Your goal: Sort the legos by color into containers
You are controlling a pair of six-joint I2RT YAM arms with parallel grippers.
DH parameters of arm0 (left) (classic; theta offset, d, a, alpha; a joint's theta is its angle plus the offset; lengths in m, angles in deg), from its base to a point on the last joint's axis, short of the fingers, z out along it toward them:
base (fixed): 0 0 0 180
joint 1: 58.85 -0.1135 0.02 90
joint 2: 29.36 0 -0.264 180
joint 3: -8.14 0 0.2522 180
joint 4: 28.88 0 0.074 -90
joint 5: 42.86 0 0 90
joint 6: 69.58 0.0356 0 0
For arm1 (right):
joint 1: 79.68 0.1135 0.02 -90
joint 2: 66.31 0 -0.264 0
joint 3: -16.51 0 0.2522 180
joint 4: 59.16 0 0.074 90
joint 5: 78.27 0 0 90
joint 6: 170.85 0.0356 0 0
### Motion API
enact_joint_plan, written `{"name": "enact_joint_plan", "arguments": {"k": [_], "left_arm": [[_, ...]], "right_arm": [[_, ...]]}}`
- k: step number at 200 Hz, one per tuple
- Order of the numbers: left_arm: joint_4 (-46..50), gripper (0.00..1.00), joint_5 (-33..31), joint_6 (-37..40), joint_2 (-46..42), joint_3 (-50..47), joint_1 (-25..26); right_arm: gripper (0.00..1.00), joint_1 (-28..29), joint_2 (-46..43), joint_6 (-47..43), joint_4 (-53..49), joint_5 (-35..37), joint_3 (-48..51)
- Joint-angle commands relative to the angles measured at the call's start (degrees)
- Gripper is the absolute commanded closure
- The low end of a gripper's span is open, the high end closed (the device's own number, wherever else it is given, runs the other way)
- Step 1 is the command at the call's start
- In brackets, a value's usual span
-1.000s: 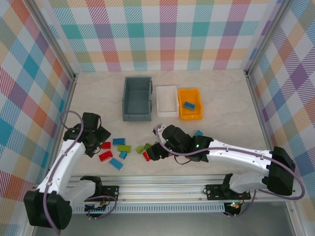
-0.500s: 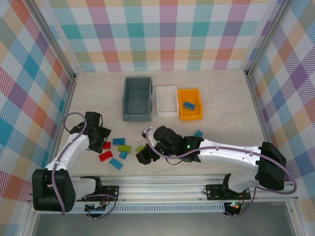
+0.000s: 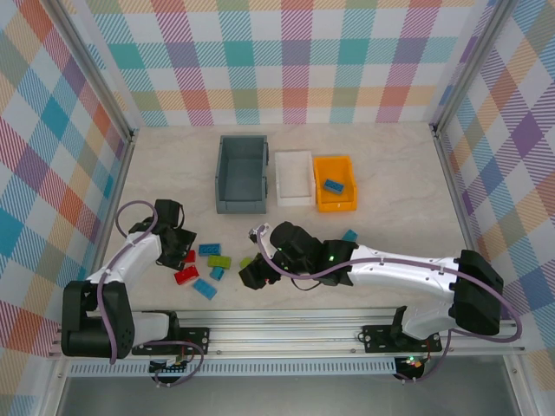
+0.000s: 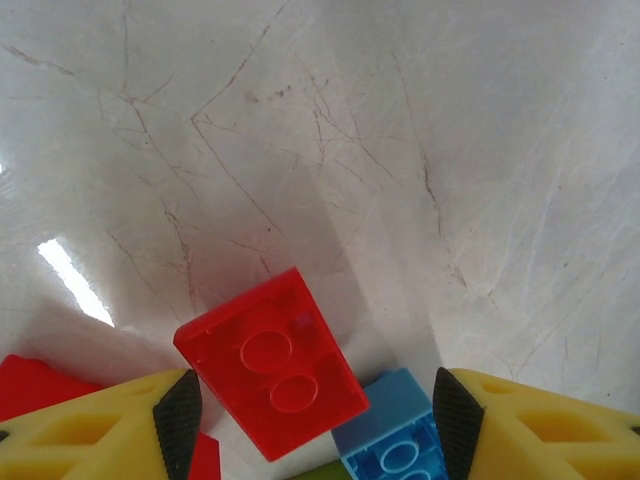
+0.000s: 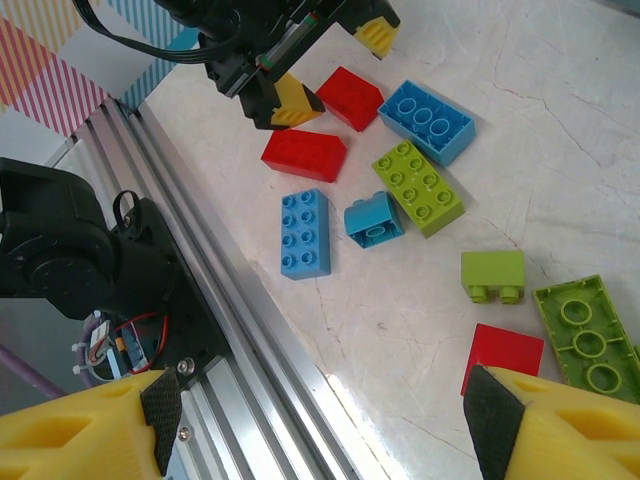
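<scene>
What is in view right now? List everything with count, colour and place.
grey-blue plastic bin: one, far centre of the table, nothing seen inside
white plastic bin: one, just right of the grey-blue one
orange-yellow plastic bin: one, right of the white one
blue studded brick: one, inside the orange-yellow bin
red studded bricks: three visible, near-left cluster
lime green studded bricks: three visible, same cluster
loose blue studded bricks: four visible, three in the cluster, one apart by the right arm
left gripper: one, yellow-fingered, open, either side of a red brick
right gripper: one, yellow-fingered, open, above the cluster
</scene>
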Motion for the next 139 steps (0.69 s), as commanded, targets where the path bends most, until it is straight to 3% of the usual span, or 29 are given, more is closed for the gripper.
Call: {"name": "enact_joint_plan", "arguments": {"k": [1,63,100,118,139], "left_arm": [[-1.36,0.39,-0.50,-0.28,2.47,0.00,-0.92],[-3.79,0.56,-0.45,0.92,5.87,0.61,-0.88],[-2.73,0.68,-2.21,3.99,0.46,3.40,-0.46],[-1.53,0.69,-3.62,8.89,-1.19,9.36,2.56],[0.87,0.70,-7.41,15.50,1.28,18.57,10.30]], "right_arm": [[0.23,0.33,0.63,0.47,1.59,0.22,-1.49],[0.25,0.33,0.11,1.25,1.05,1.39,-1.10],[0.26,0.26,-3.81,2.19,0.58,7.89,-0.46],[0.26,-0.59,-7.18,3.16,0.10,13.21,0.26],[0.26,-3.63,-10.87,5.77,-0.40,17.70,1.29]]}}
